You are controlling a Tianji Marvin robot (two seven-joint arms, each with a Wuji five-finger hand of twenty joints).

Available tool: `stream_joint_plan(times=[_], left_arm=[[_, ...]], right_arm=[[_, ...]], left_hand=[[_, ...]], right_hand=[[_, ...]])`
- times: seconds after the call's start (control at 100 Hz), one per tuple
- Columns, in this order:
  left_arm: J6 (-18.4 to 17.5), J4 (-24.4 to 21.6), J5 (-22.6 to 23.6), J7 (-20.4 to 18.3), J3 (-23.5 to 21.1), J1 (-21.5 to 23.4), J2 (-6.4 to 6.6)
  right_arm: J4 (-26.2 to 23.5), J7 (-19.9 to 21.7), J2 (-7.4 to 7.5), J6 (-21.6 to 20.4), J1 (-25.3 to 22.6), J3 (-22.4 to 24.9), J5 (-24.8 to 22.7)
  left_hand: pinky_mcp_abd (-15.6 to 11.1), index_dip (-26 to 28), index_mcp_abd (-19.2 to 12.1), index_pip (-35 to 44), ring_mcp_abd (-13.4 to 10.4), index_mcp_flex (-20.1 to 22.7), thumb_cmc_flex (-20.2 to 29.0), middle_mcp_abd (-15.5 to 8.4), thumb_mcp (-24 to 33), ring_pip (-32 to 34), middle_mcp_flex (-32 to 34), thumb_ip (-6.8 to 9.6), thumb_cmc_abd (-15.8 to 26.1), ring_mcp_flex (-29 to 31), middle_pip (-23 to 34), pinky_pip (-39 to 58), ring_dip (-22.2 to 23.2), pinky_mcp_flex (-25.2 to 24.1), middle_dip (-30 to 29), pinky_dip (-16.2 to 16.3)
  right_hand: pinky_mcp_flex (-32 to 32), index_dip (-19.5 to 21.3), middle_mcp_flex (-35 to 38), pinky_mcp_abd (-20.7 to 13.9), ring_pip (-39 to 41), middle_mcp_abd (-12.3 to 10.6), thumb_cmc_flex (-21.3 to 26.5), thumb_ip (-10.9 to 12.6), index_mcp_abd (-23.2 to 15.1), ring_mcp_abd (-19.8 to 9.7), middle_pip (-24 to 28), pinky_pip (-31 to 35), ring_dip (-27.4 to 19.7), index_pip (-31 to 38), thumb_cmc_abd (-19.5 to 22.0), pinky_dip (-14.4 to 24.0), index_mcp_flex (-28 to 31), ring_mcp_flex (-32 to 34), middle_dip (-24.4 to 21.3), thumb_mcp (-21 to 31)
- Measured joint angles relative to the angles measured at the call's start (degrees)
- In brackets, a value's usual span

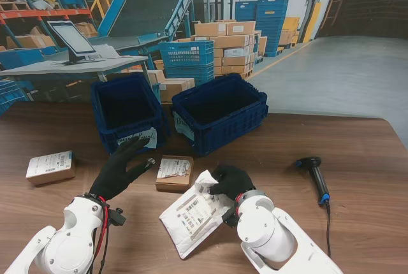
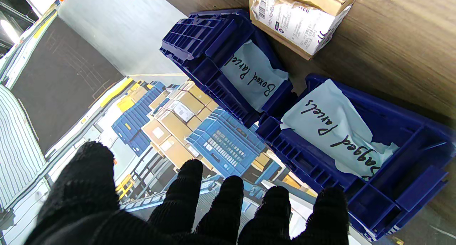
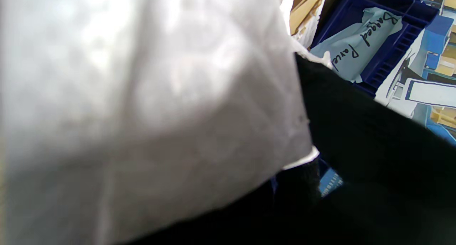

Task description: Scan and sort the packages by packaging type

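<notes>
My right hand (image 1: 231, 182) is shut on a white bagged parcel (image 1: 193, 213) with a printed label, holding its far edge; the bag (image 3: 142, 106) fills the right wrist view. My left hand (image 1: 121, 169) hovers open, fingers spread (image 2: 192, 195), just left of a small brown box (image 1: 174, 172) with a label, not touching it. Another labelled box (image 1: 50, 166) lies at the far left. Two blue bins stand beyond: the left one (image 1: 127, 109) is labelled Bagged Parcels (image 2: 338, 131), the right one (image 1: 220, 111) Boxed Parcels (image 2: 253, 77). A black handheld scanner (image 1: 315, 173) lies on the table at right.
The scanner's cable (image 1: 328, 226) runs toward me along the right side. Behind the wooden table (image 1: 357, 140) are a grey desk with a monitor (image 1: 73, 39), stacked cartons (image 1: 229, 48) and blue crates (image 1: 186, 57).
</notes>
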Motion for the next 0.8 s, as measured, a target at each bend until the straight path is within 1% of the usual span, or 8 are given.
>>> stream_joint_plan(times=[0.21,0.65,0.8], left_arm=[[0.0,0.0,0.1,-0.1,0.1,0.0,0.03],[0.1,-0.1,0.0,-0.4,0.1,0.0,0.04],[0.1,0.0,-0.3,-0.5,0.2,-0.1,0.04]], right_arm=[[4.1,-0.2,-0.3,-2.3,1.7,-0.9,2.2],[10.6,-1.5,-1.54,-4.1,5.9,-3.3,5.1],[11.7,-1.0,-1.62,-4.9,6.6,-3.9,5.0]], left_hand=[[0.0,0.0,0.0,0.0,0.0,0.0,0.0,0.0,0.0,0.0,0.0,0.0,0.0,0.0,0.0,0.4,0.0,0.0,0.0,0.0],[0.0,0.0,0.0,0.0,0.0,0.0,0.0,0.0,0.0,0.0,0.0,0.0,0.0,0.0,0.0,0.4,0.0,0.0,0.0,0.0],[0.0,0.0,0.0,0.0,0.0,0.0,0.0,0.0,0.0,0.0,0.0,0.0,0.0,0.0,0.0,0.4,0.0,0.0,0.0,0.0]], right_hand=[[0.0,0.0,0.0,0.0,0.0,0.0,0.0,0.0,0.0,0.0,0.0,0.0,0.0,0.0,0.0,0.0,0.0,0.0,-0.2,0.0],[-0.1,0.1,0.0,0.0,0.0,0.0,0.0,0.0,0.1,0.0,0.0,0.0,-0.1,-0.1,0.0,0.0,0.0,0.0,-0.3,0.0],[-2.4,0.5,-1.2,0.0,-0.1,0.0,0.0,0.0,0.1,0.0,0.0,-0.2,-0.1,-0.3,0.2,-0.1,0.0,-1.3,-0.1,0.0]])
